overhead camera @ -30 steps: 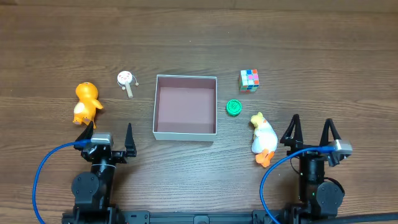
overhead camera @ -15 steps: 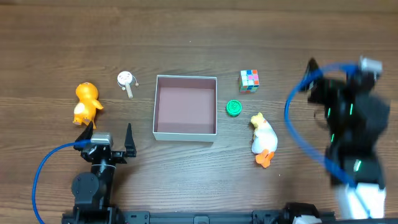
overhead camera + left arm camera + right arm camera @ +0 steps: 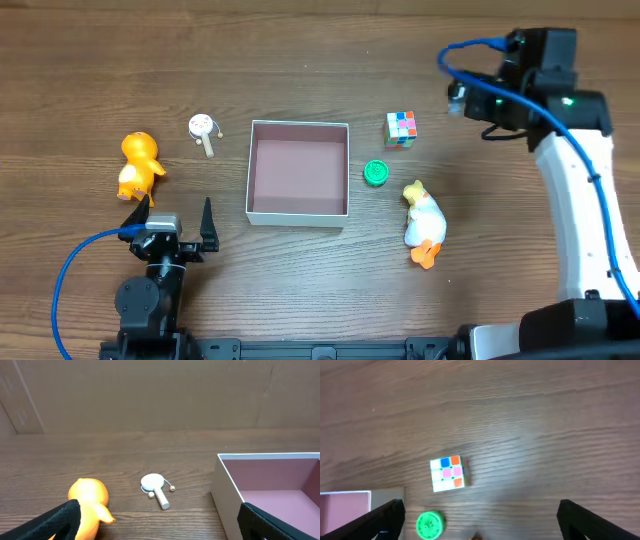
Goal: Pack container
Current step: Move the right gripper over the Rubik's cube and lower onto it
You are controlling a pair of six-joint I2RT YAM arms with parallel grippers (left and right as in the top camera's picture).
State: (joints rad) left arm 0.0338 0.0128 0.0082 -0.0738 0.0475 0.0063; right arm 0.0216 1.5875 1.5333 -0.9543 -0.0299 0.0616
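sitting near the middle of the desk [image 3: 320, 50], the container [image 3: 298, 170] is a square box w/ thin white walls & a pink floor. left gripper [image 3: 174, 208] is low at the desk's near edge, jaws spread wide w/ nothing btwn them, just left of the container's near-left corner. its cam shows the orange duck [image 3: 89, 502] by the left finger, a small white paddle toy [image 3: 155, 487] further off, & the container's white wall at right. from overhead the orange duck lies well left of the container, and the paddle toy is btwn the duck & the container's far-left corner, touching neither. right gripper [image 3: 481, 507] is up over the far-right part of the desk, jaws also wide apart, holding nothing. its cam looks down on a colour cube [image 3: 447, 474] & a green round cap [image 3: 430, 524]. the cube sits near the container's far-right corner, the cap just beside the right wall. a white duck [image 3: 423, 222] lies on its side nearer the front, right of the container, apart from the cap.
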